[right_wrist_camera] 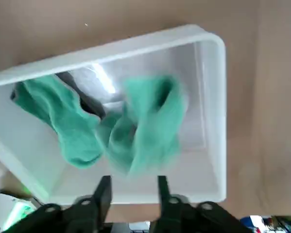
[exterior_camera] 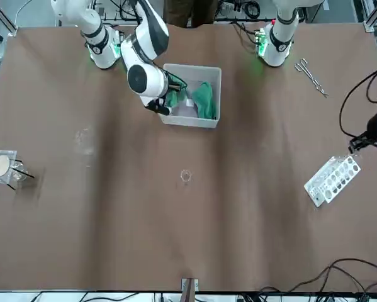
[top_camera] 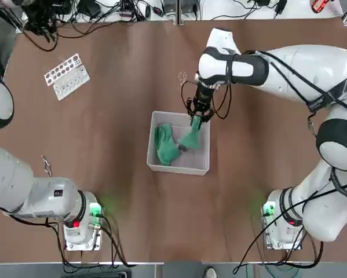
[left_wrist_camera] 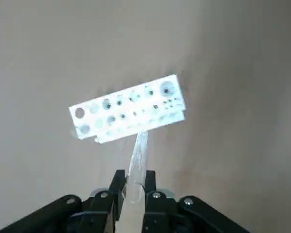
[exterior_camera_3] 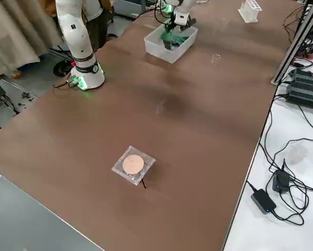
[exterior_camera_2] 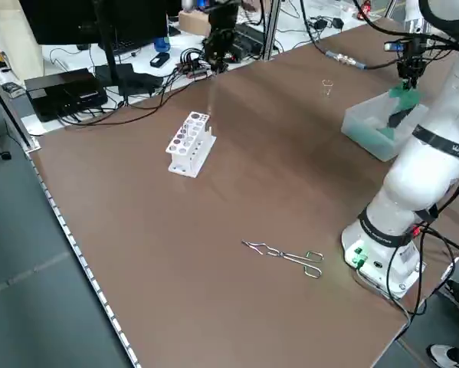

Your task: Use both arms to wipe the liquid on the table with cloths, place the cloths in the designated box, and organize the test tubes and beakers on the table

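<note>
Overhead, left end effector (left_wrist_camera: pixel 134 187) goes unseen, gripping test tube (left_wrist_camera: pixel 138 158); right end effector (right_wrist_camera: pixel 132 187) parted.

The grey see-through box (top_camera: pixel 179 169) sat on the brown worktop (top_camera: pixel 103 133), near its middle in the top view. Two green cloths were in it. One cloth (top_camera: pixel 165 145) lay bunched on the box floor at the 9 o'clock side. The other cloth (top_camera: pixel 192 136) hung down at the 3 o'clock side. A thin clear test tube (left_wrist_camera: pixel 137 162) pointed at the white rack. A small stand (exterior_camera: pixel 2 168) with a round pale top stood far off, at 8 o'clock in the front view.
</note>
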`<state>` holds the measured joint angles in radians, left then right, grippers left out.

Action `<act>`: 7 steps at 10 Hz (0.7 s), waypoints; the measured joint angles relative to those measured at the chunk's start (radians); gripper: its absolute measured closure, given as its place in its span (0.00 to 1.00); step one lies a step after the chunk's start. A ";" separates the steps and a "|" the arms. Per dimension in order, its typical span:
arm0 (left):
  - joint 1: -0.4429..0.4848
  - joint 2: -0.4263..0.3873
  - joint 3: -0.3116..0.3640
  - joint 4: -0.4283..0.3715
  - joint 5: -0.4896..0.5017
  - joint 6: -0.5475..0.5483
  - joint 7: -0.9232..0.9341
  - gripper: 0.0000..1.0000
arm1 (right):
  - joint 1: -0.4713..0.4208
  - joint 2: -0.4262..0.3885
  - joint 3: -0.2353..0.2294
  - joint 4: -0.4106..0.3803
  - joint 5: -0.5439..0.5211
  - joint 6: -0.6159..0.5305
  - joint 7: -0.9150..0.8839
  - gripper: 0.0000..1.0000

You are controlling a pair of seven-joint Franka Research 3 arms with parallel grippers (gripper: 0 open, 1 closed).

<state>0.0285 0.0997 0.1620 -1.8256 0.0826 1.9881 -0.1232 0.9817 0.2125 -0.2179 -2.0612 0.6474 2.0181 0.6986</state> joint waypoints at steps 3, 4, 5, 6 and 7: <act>0.001 0.031 0.072 -0.017 -0.002 0.057 0.086 0.79 | -0.013 -0.005 -0.024 0.090 -0.069 0.043 -0.024 0.21; 0.003 0.047 0.085 -0.017 -0.003 0.069 0.105 0.79 | -0.049 -0.002 -0.029 0.140 -0.106 0.058 -0.082 0.19; 0.005 0.062 0.092 -0.016 -0.012 0.078 0.124 0.79 | -0.102 0.011 -0.032 0.173 -0.117 0.096 -0.199 0.19; 0.006 0.073 0.097 -0.013 -0.036 0.090 0.135 0.79 | -0.163 0.037 -0.034 0.189 -0.118 0.148 -0.345 0.19; 0.006 0.084 0.098 -0.010 -0.053 0.100 0.140 0.79 | -0.224 0.073 -0.035 0.197 -0.116 0.194 -0.500 0.18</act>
<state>0.0347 0.1837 0.2604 -1.8357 0.0300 2.0876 0.0168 0.7577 0.2858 -0.2529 -1.8642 0.5313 2.2118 0.1987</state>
